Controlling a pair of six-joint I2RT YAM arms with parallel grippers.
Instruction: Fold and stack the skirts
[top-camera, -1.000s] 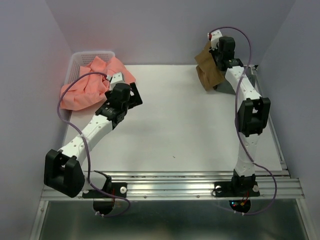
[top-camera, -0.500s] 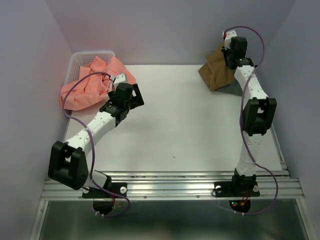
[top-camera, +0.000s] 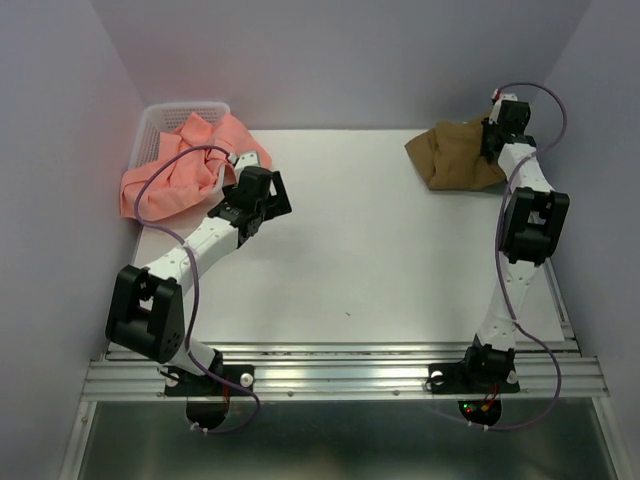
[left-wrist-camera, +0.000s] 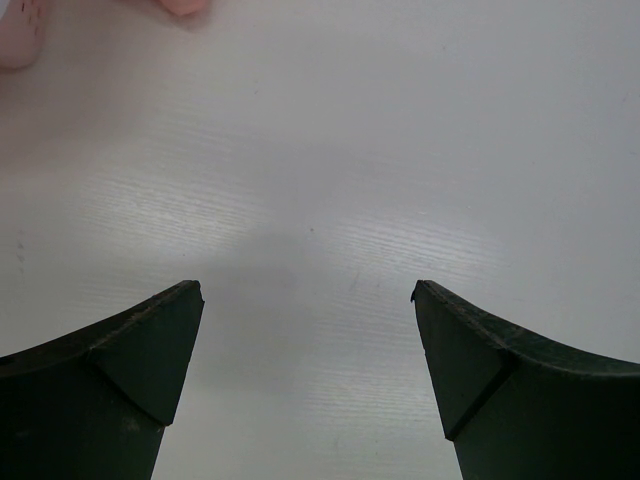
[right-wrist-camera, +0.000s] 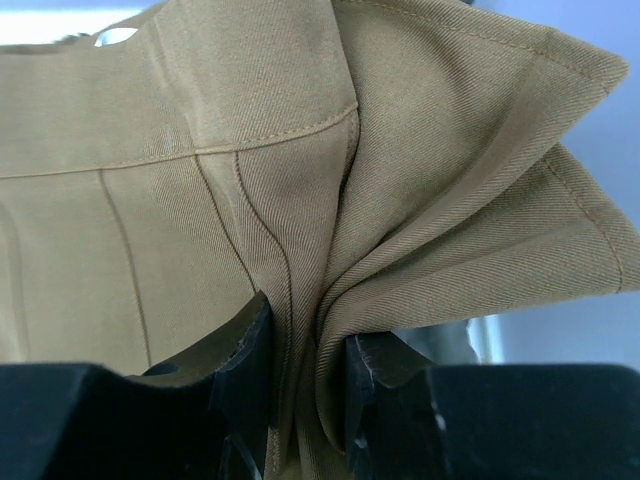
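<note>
A tan-brown pleated skirt (top-camera: 455, 155) is seen bunched at the 1 o'clock corner of the bench (top-camera: 380, 260), a gathered fold of it (pleats and a stitched seam are shown in the wrist view) pinched tight by the right end effector (right-wrist-camera: 305, 390). The left end effector (left-wrist-camera: 308, 300) is held spread wide over the white bench top, near a salmon-pink skirt (top-camera: 175, 170) draped out of a white lattice basket (top-camera: 160, 112) at 10 o'clock.

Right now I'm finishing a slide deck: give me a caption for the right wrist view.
Right end effector clamped on a bunched fold of the tan pleated skirt.
</note>
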